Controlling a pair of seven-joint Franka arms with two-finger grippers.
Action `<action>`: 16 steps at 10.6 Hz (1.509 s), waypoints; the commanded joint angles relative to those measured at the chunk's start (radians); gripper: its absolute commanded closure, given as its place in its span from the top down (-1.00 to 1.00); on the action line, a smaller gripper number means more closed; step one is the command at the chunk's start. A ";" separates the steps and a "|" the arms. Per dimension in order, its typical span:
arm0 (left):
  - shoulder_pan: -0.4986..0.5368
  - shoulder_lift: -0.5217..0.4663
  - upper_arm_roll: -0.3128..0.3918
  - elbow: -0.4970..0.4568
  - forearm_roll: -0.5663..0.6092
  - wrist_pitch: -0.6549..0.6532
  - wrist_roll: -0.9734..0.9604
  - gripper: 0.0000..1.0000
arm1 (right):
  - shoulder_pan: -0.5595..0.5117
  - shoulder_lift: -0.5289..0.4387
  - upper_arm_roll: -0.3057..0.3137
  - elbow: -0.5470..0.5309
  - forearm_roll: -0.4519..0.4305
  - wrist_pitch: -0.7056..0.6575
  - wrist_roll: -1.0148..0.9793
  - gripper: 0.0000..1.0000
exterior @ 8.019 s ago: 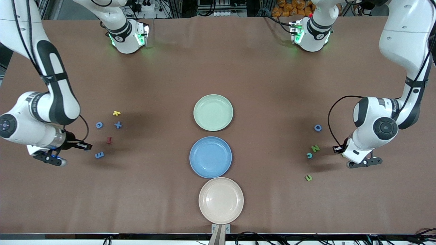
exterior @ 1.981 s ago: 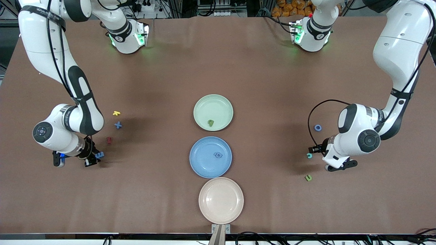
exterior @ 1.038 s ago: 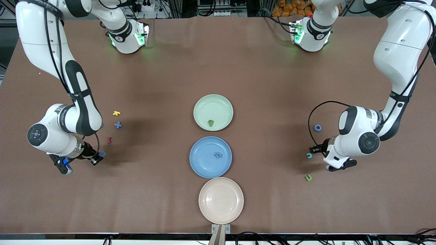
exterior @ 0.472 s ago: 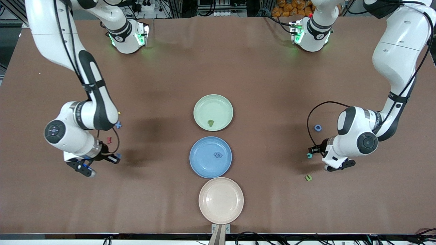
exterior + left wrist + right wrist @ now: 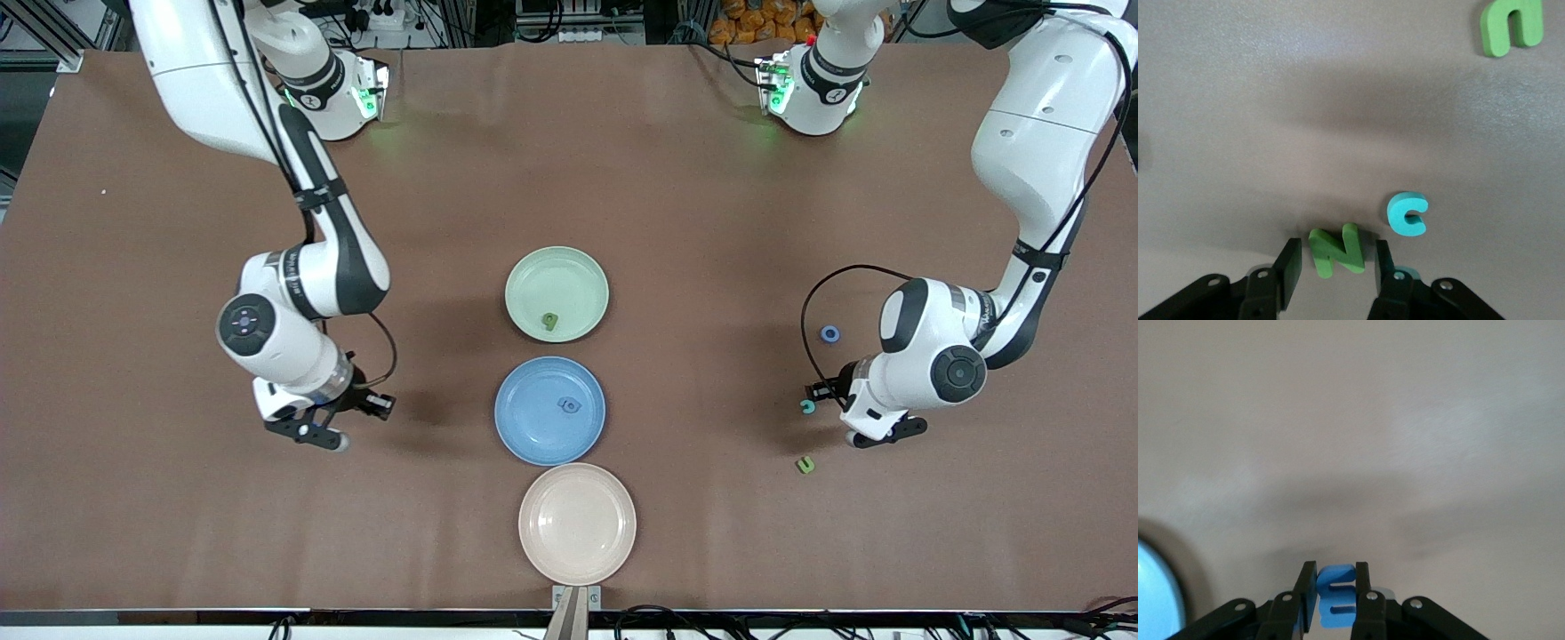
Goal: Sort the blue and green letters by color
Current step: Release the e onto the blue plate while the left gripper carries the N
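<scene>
Right tool (image 5: 1331,590) pinches a chunky blue foam letter E (image 5: 1337,597) over the brown table (image 5: 427,498), probably bound for the round blue plate (image 5: 533,444). Left tool (image 5: 1336,265) is spread astride a lime green foam letter N (image 5: 1335,249) on the table (grip not closed).

The table (image 5: 711,178) is covered in plain brown. Three unpatterned plates sit on it: a pale green plate (image 5: 533,267), a medium blue plate (image 5: 520,436), and a beige-pink plate (image 5: 551,551). Between black fingers (image 5: 1305,590) shows a blue letter E (image 5: 1336,597). A lime green N (image 5: 1336,249), a turquoise C (image 5: 1407,213), perhaps nearer blue than green, and a green U (image 5: 1511,25) lie nearby.
</scene>
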 commanded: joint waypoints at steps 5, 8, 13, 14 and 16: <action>-0.003 0.012 -0.005 0.001 0.035 0.011 -0.030 -0.89 | 0.169 0.146 0.011 0.181 0.010 0.167 -0.003 -1.00; -0.034 -0.005 -0.005 0.009 0.035 0.000 -0.028 -1.00 | 0.205 0.194 0.055 0.236 0.007 0.191 0.081 -0.90; -0.244 -0.110 -0.017 0.010 0.018 -0.108 -0.381 -1.00 | 0.246 0.192 0.068 0.238 0.006 0.189 0.106 1.00; -0.274 -0.125 -0.019 0.010 0.017 -0.125 -0.384 -1.00 | 0.246 0.191 0.068 0.236 0.006 0.189 0.100 1.00; -0.284 -0.133 -0.090 0.010 0.008 -0.135 -0.404 -1.00 | 0.236 0.177 0.068 0.232 -0.002 0.185 0.092 1.00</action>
